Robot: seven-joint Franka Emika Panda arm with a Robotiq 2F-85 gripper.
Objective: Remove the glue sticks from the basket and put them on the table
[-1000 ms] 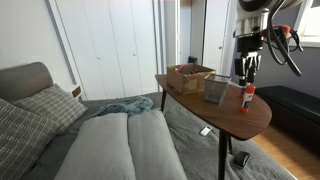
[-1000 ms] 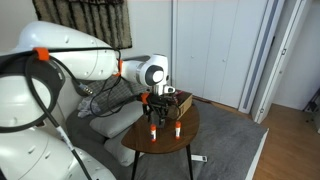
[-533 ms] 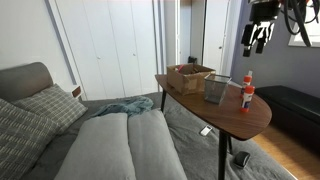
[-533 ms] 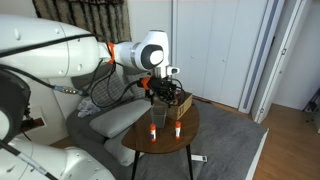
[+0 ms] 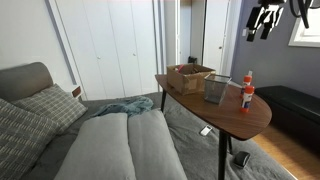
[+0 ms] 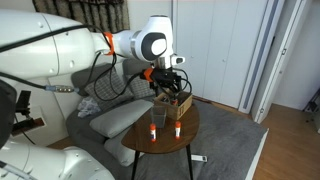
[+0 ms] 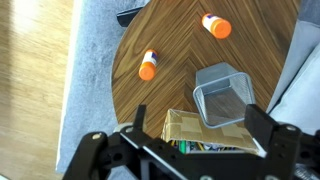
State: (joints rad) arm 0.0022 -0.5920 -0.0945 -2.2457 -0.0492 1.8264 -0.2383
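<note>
Two glue sticks stand upright on the oval wooden table. In the wrist view they show from above, one on the left and one further up. In both exterior views they stand close together. The grey mesh basket looks empty and stands beside the brown box. My gripper is open and empty, high above the table over the glue sticks.
A brown open box with items inside stands next to the basket. A grey sofa with cushions lies beside the table. A dark bench stands behind the table, and grey carpet covers the floor.
My gripper has risen from beside the glue sticks to well above the table. Both glue sticks stay standing on the table.
</note>
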